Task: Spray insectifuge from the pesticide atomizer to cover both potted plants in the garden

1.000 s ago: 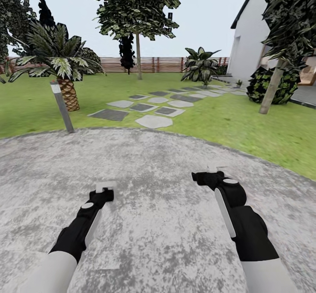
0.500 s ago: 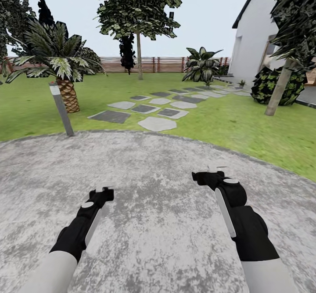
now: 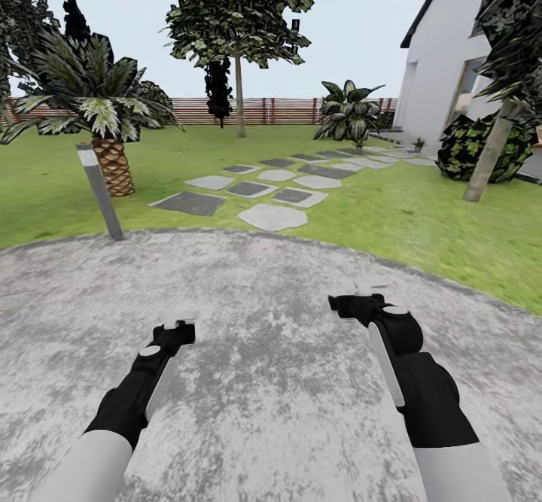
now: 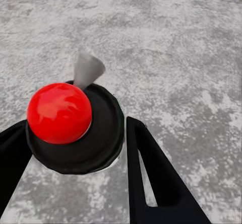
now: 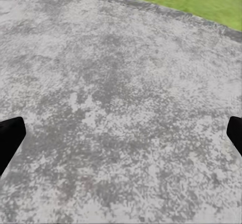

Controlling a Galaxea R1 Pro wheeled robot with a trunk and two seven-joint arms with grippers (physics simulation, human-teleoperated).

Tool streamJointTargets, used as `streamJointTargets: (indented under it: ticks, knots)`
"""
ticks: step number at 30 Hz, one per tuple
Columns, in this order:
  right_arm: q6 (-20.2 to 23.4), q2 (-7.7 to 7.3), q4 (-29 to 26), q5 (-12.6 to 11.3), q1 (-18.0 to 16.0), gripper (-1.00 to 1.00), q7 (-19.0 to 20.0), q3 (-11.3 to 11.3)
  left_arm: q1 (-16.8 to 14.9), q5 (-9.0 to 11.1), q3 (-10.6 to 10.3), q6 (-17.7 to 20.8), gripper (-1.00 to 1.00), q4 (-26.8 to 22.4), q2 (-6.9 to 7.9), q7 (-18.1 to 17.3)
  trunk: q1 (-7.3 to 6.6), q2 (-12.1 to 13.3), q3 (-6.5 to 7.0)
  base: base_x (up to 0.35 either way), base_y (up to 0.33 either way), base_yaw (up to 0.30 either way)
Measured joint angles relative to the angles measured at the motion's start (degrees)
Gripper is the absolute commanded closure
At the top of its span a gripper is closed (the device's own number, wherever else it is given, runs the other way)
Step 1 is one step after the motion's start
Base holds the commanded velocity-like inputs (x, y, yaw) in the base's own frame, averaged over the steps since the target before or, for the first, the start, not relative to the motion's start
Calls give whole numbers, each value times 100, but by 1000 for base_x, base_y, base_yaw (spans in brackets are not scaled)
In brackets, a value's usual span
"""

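I stand on a round grey paved patch at the edge of the garden lawn. The pesticide atomizer shows in the left wrist view. Far off by the house a small potted plant shows as a tiny green tuft. My left gripper and right gripper hang low over the paving, the left holding the atomizer, the right holding nothing. In the right wrist view the right gripper is spread wide over bare paving. In the left wrist view the left gripper has its fingers apart, and between them shows a black disc with a red ball, the pesticide atomizer.
Pale and dark stone slabs lead across the grass toward the white house. A grey bollard and a palm stand left. A tree, a big broad-leaved plant, a round bush and a brown fence lie beyond.
The whole picture has shifted: the bollard drifts left, the bush and house drift right, the slabs sit lower, so the camera has moved. Both arms keep their pose.
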Motion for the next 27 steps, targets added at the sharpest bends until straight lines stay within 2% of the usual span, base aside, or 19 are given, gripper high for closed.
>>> streamJointTargets:
  ticks: [7, 19, 27]
  knots:
    - [0, 0, -2, 3, 0, -100, -3, -7, 0, 5, -2, 0, 100, 0, 0, 0, 0, 0, 0, 347, 0, -17]
    - [1, -1, -1, 3, 1, -100, -3, -15, 2, 3, -2, -1, 100, 0, 0, 1, 0, 0, 0, 347, 0, -210]
    - [0, 0, 0, 3, 0, -100, -4, -21, 1, 0, 0, 0, 100, -2, 0, 0, 0, 0, 0, 347, 0, -24]
